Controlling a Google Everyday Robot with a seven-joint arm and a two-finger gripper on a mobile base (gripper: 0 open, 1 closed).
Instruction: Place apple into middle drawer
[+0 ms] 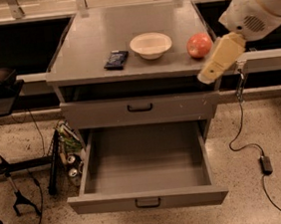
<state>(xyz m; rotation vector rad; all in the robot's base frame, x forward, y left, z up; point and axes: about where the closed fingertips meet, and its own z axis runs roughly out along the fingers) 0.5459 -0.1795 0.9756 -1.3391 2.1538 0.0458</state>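
Apple (199, 45) on cabinet top (121, 28), right of bowl (151, 45) and dark packet (116, 59). Gripper (209, 73) just right of apple, grip state can't tell. Middle drawer (110, 203) open below.

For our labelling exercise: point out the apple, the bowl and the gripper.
apple (199, 45), camera view, middle of its red skin.
bowl (151, 44), camera view, bare inside bottom.
gripper (207, 74), camera view, its lower tip, at the cabinet's (97, 33) front right corner near the apple.

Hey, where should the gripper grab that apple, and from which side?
Across the apple at its round middle, from above: it sits alone on the cabinet top, apart from the bowl. The gripper hangs just to its right, lower in view.
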